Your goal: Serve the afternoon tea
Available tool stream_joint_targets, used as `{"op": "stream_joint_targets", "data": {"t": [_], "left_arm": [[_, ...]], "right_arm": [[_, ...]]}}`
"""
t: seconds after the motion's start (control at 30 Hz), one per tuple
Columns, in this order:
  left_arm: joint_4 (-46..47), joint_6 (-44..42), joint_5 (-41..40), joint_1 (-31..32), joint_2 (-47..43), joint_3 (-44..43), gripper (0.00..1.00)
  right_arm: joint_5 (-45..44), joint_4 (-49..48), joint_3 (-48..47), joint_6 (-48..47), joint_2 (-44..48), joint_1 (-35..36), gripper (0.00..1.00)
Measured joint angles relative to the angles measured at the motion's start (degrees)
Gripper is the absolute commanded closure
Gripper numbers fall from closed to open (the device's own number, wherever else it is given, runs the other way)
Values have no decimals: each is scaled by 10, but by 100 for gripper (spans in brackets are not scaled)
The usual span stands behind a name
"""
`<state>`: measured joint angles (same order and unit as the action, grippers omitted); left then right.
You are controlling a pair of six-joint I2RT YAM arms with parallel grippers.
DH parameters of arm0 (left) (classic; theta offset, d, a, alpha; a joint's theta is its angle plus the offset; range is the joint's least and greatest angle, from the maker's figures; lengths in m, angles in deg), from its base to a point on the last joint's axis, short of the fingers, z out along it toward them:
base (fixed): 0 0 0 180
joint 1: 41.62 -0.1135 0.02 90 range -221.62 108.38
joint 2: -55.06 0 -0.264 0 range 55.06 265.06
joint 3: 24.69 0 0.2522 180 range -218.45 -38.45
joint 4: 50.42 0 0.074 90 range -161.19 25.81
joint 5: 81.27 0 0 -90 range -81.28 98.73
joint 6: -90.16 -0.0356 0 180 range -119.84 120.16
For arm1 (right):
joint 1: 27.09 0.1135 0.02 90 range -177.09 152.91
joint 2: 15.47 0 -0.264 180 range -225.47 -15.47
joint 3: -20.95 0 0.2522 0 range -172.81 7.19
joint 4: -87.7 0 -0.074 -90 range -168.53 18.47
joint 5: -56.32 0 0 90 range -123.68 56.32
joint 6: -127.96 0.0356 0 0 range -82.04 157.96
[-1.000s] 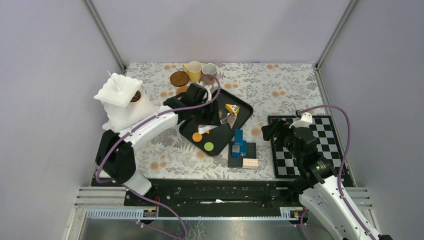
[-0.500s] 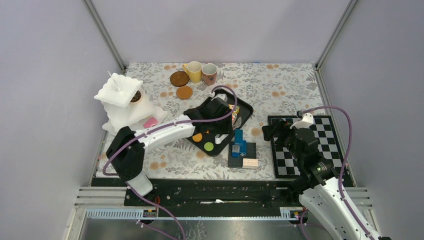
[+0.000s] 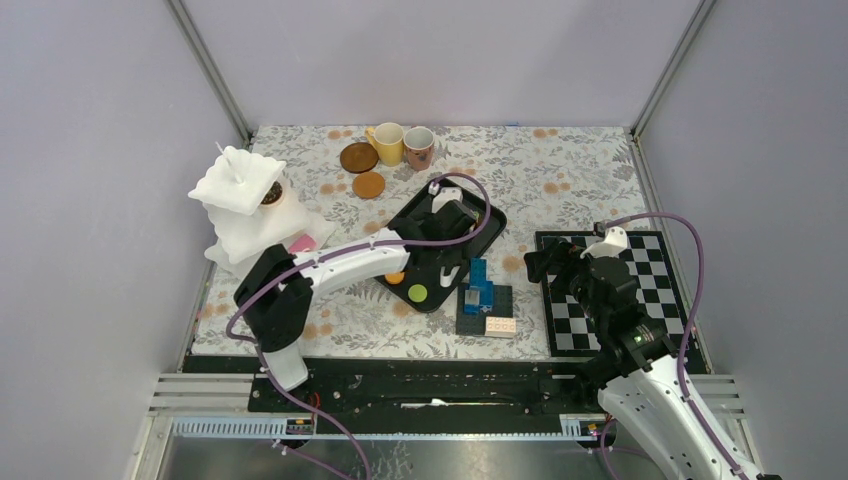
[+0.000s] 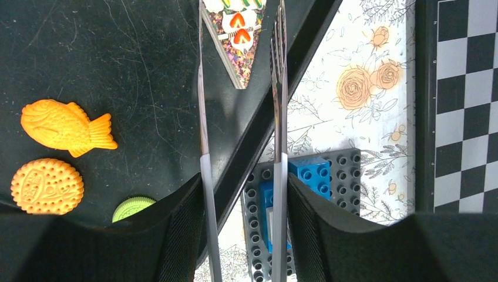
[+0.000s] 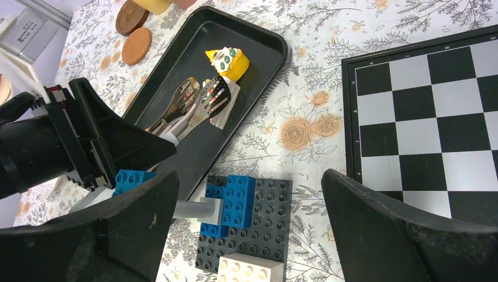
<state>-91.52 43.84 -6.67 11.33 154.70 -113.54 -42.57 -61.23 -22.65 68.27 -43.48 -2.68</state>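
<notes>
My left gripper (image 4: pixel 241 194) is closing on the metal tongs (image 4: pixel 202 117) over the right part of the black tray (image 3: pixel 490 222). The tong arms flank a sprinkled cake slice (image 4: pixel 238 35) lying on the tray; I cannot tell if they pinch it. A yellow cake (image 5: pixel 228 60) sits just beyond. A fish cookie (image 4: pixel 64 126), a round orange cookie (image 4: pixel 47 186) and a green cookie (image 3: pixel 417 293) lie at the tray's near end. The yellow mug (image 3: pixel 388 142), patterned mug (image 3: pixel 419 146) and two brown coasters (image 3: pixel 358 157) stand at the back. My right gripper (image 5: pixel 249 176) is open and empty.
A white tiered stand (image 3: pixel 245 200) at the left holds a donut (image 3: pixel 272 192) and a pink cake (image 3: pixel 300 244). The blue and black brick stack (image 3: pixel 485 298) sits right of the tray, left of my right gripper. A checkerboard (image 3: pixel 640 290) lies at the right.
My left gripper has swung right and nearer across the tray with the tongs, bringing their tips to the cake slice. The right arm has not moved.
</notes>
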Motion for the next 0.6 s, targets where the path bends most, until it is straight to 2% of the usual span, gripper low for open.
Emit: {"op": "stream_joint_targets", "data": {"t": [0.33,0.5,0.6], "left_arm": [[-15,12,-33,19,40,-26,49],[-17,21,-43,21,46,-26,54],[-18,25,-49,21,48,-26,62]], "right_arm": [[0,0,1,0,0,0,2],[0,0,2,0,0,0,2],[0,0,2,0,1,0,2]]}}
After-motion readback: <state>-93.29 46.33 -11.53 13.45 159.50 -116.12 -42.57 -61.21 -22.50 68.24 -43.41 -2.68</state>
